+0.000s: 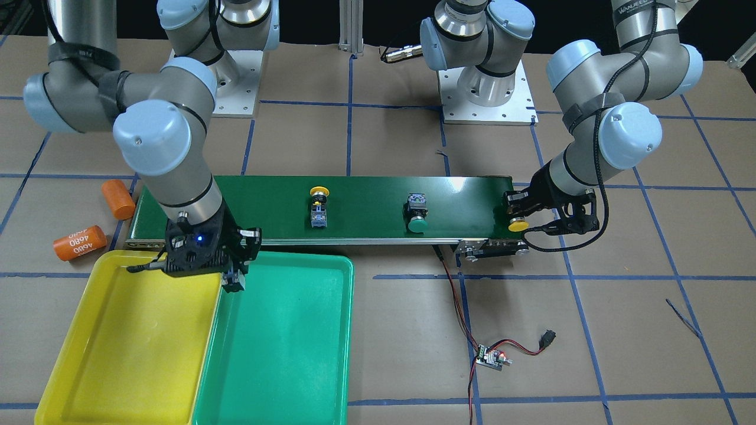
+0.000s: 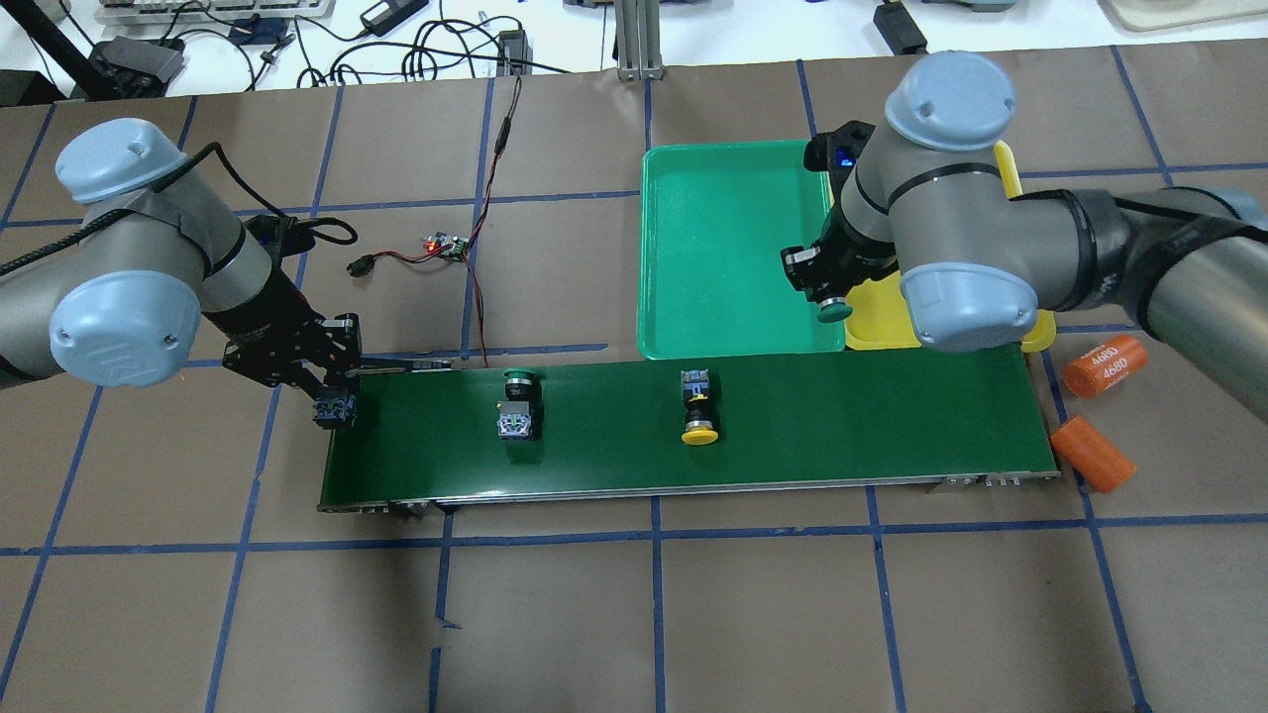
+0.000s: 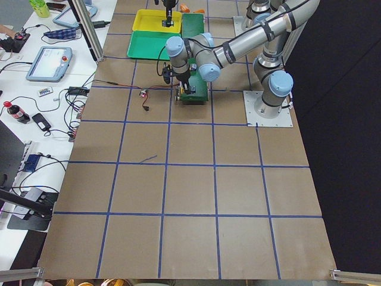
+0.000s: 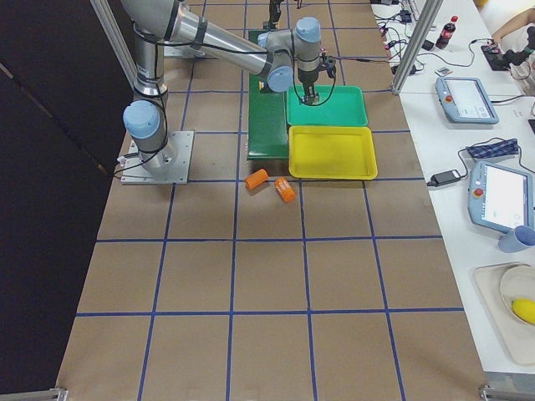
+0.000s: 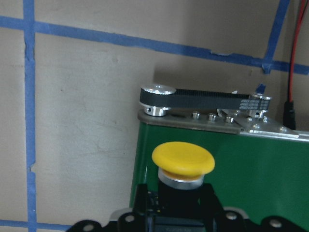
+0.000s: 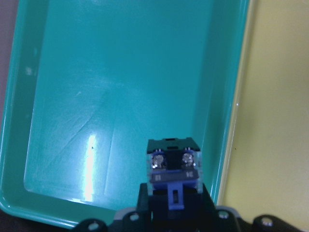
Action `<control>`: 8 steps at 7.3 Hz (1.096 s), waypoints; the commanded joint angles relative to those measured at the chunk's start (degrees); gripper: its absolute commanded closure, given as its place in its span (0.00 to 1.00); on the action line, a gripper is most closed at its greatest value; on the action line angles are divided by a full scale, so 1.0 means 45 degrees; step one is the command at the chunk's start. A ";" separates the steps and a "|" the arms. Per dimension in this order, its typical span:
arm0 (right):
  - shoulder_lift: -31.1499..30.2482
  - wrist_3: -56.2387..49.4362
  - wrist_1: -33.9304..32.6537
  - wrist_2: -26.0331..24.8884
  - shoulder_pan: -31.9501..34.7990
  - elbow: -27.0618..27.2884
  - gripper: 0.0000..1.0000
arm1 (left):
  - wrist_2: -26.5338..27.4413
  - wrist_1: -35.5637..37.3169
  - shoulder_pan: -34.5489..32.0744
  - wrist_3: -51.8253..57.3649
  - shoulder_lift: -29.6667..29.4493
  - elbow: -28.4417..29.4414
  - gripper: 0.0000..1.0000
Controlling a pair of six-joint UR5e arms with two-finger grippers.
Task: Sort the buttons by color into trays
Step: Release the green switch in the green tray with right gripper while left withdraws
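The dark-green conveyor belt [image 1: 366, 200] runs left to right across the middle of the front-facing view. Below its left end, two trays lie side by side with their long sides touching: the yellow tray [image 1: 118, 354] at the lower left and the green tray [image 1: 289, 354] to its right.

The right gripper [image 1: 234, 280] hangs over the green tray's upper left corner, just beside the wall it shares with the yellow tray. Its fingers are closed narrowly on the held green button [image 2: 834, 312]. In the right wrist view this button's terminal end [image 6: 174, 166] points to the frame's top, with the long axis roughly level over the tray.

At the belt's right end, the left gripper [image 1: 517, 208] clamps the held yellow button [image 1: 518, 225]. Its cap points to the frame's bottom. Whether the button touches the belt cannot be told.

Two more buttons lie on the belt, well apart, each with its long axis across the belt. The loose yellow button [image 1: 319, 208] has its cap toward the frame's top, and the loose green button [image 1: 417, 213] has its cap toward the bottom.

Two orange cylinders [image 1: 118, 199] lie off the belt's left end, and a circuit board [image 1: 490, 358] lies at the lower right.
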 commanded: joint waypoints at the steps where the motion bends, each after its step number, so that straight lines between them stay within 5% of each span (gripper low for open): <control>1: 0.0395 0.0000 0.0255 -0.0010 -0.0042 -0.0407 0.00 | -0.0002 0.0018 -0.0037 -0.0015 -0.0020 -0.0066 0.44; 2: 0.0356 0.0000 0.0391 -0.0011 -0.0023 -0.0407 0.00 | 0.0017 0.0018 -0.0037 -0.0054 -0.0020 -0.0085 0.14; 3: 0.0356 0.0000 0.0450 -0.0011 -0.0023 -0.0407 0.00 | -0.0060 0.0018 -0.0037 -0.0190 0.0019 0.0011 0.00; 5: -0.0071 -0.0136 0.1324 -0.0069 -0.0120 -0.0096 0.00 | -0.0140 -0.0001 -0.0037 -0.0445 0.0193 0.0419 0.00; 8: -0.1846 -0.1387 0.2731 -0.1591 -0.0431 0.1268 0.00 | -0.0041 -0.1482 -0.0076 -0.0367 0.0253 0.3148 0.00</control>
